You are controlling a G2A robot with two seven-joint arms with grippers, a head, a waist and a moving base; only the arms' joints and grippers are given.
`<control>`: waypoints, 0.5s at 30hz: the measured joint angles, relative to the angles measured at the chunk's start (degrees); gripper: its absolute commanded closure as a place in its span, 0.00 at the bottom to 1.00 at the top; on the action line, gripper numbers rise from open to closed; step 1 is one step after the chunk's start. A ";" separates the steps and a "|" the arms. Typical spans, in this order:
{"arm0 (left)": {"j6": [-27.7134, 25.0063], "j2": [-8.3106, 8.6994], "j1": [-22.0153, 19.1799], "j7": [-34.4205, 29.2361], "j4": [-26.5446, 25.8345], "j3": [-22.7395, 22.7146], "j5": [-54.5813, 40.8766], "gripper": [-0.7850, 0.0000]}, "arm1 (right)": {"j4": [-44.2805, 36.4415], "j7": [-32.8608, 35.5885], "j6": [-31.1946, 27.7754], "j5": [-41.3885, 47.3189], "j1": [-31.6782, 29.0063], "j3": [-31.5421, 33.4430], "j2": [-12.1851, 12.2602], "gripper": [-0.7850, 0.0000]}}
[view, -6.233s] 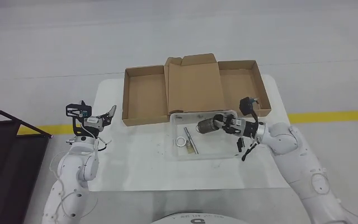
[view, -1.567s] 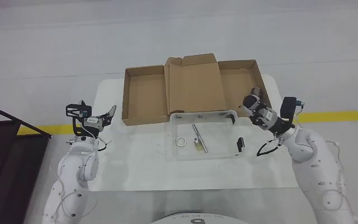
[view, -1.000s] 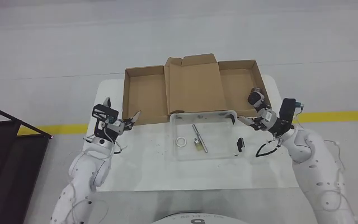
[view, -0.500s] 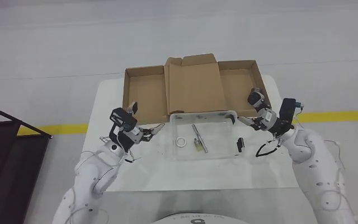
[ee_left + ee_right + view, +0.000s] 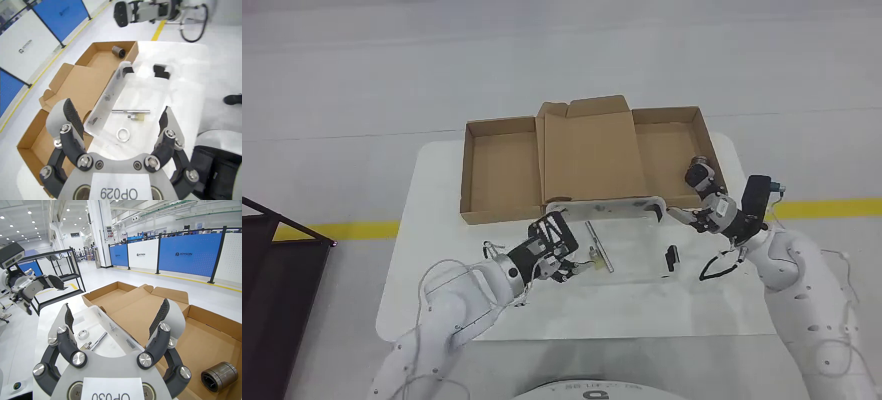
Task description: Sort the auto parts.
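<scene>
Where ring lies: in tray, just ahead of left claw
Left claw: wide open, empty
Right claw: open, empty, beyond tray

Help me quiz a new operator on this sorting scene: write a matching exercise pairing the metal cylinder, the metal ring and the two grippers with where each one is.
1 metal cylinder
2 metal ring
3 left gripper
4 right gripper

A open, above the ring's end of the clear tray
B lying in the clear tray
C open, near the cylinder's corner of the cardboard box
D lying inside the cardboard box

Pairs: 1-D, 2-B, 3-A, 4-C
</scene>
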 measured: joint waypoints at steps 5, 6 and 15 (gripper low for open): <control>0.86 -1.02 -5.19 -4.42 4.27 6.26 3.18 0.00 | 0.00 0.00 0.00 0.00 0.00 0.00 0.00 0.00; 0.14 -1.19 -6.18 -5.63 5.20 7.25 3.47 0.00 | 0.00 0.00 0.00 0.00 0.00 0.00 0.00 0.00; -0.88 -3.34 -16.02 -14.12 14.44 12.94 -0.68 0.06 | 0.00 0.00 0.00 0.00 0.00 0.00 0.00 0.00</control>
